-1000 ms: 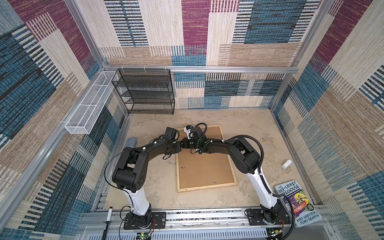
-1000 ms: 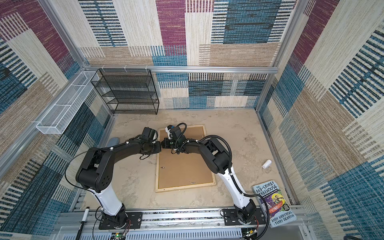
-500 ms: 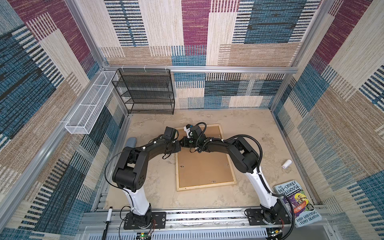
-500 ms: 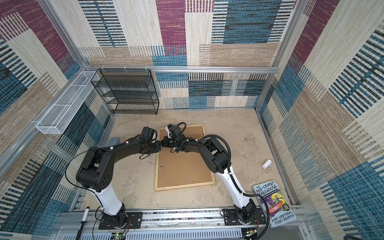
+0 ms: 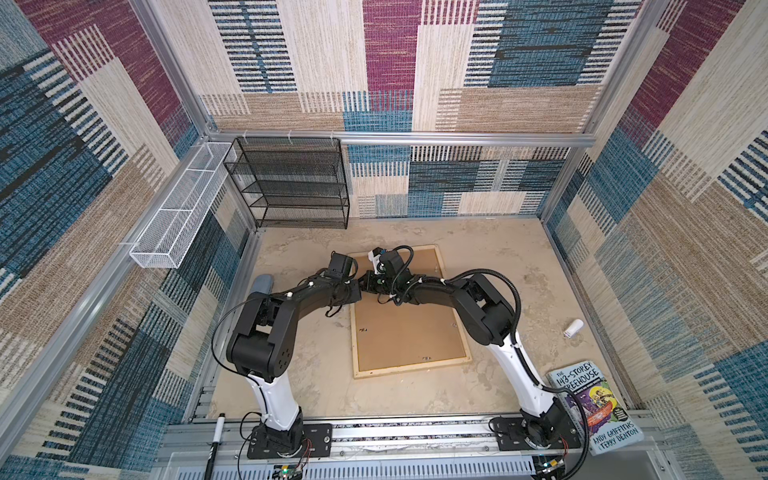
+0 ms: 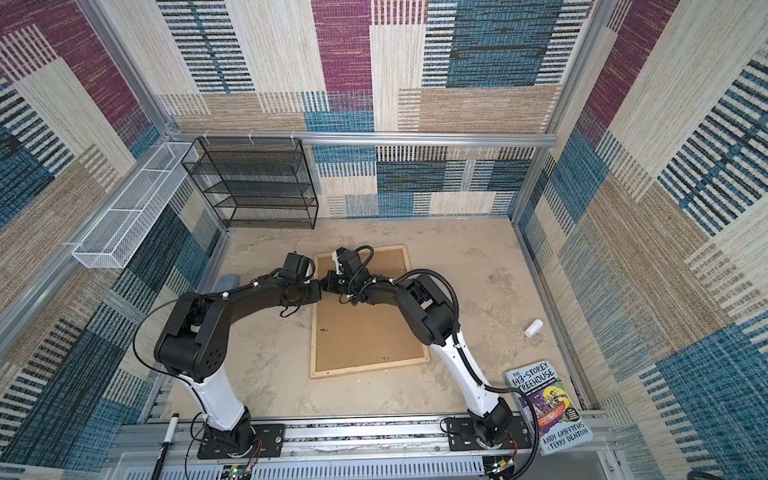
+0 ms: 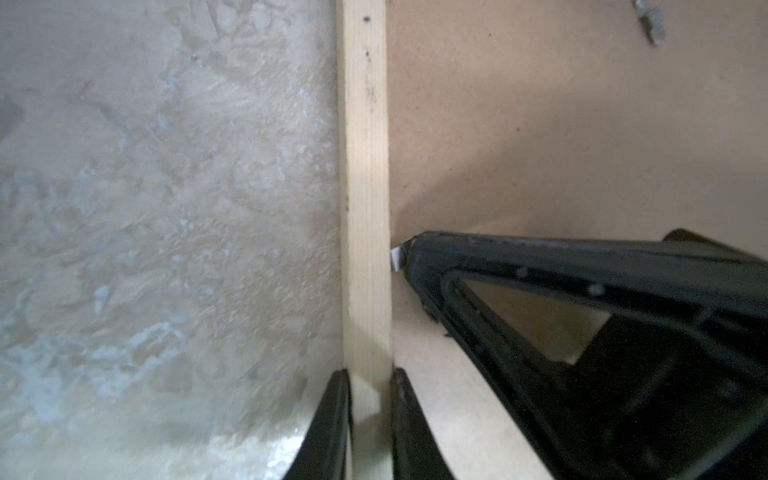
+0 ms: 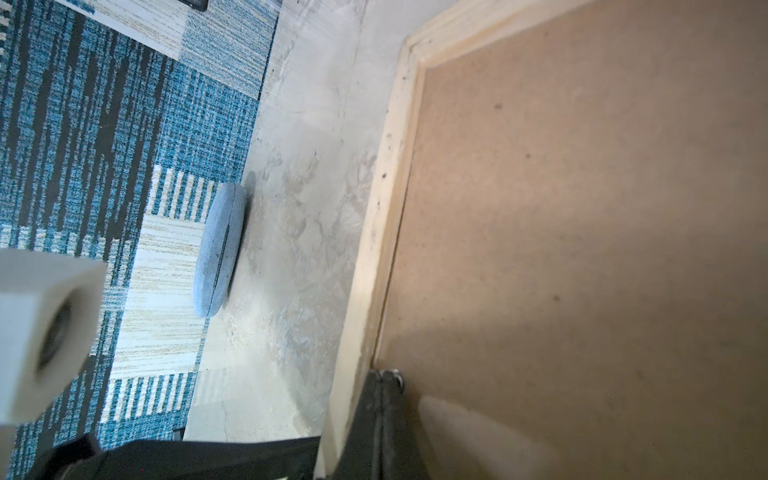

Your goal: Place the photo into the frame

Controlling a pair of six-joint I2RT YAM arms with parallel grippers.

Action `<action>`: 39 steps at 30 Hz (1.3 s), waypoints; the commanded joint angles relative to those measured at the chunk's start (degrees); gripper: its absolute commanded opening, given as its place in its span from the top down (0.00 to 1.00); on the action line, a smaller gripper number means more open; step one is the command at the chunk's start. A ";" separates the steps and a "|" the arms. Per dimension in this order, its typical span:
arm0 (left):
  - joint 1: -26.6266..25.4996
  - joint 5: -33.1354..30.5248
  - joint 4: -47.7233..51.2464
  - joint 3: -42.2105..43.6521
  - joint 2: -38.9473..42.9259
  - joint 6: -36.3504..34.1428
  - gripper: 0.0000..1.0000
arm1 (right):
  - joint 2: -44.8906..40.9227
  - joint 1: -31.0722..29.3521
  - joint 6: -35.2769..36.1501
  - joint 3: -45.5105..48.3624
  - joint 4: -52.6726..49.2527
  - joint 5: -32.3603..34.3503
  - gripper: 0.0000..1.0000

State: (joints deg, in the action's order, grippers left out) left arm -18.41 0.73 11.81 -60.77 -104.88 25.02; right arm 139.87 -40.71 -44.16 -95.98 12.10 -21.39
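Right: the desk [image 5: 498, 270] carries the frame [image 5: 411, 366] lying face down around its middle, long side running away from the arm bases. A brown backing board [image 5: 407, 332] sits inside the frame. Both arms meet at the frame's left strip, on its far half. The left hand [image 7: 370, 376] is narrow and pinches that wood strip, one finger on the outer side and one on the board side. The right hand [image 8: 382, 382] is fully closed, its tip down at the strip's inner edge on a small metal tab [image 7: 397, 259]. I can't tell whether it grips the tab.
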 commanded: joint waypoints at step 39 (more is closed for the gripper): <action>-0.91 2.40 17.72 0.74 10.57 0.06 0.59 | -10.41 0.73 5.12 13.04 -4.55 3.41 0.68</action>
State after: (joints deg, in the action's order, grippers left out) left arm -18.81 3.14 26.55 -63.16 -97.62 21.50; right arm 130.50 -39.75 -41.28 -84.58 11.75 -18.48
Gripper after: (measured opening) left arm 0.410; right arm 0.311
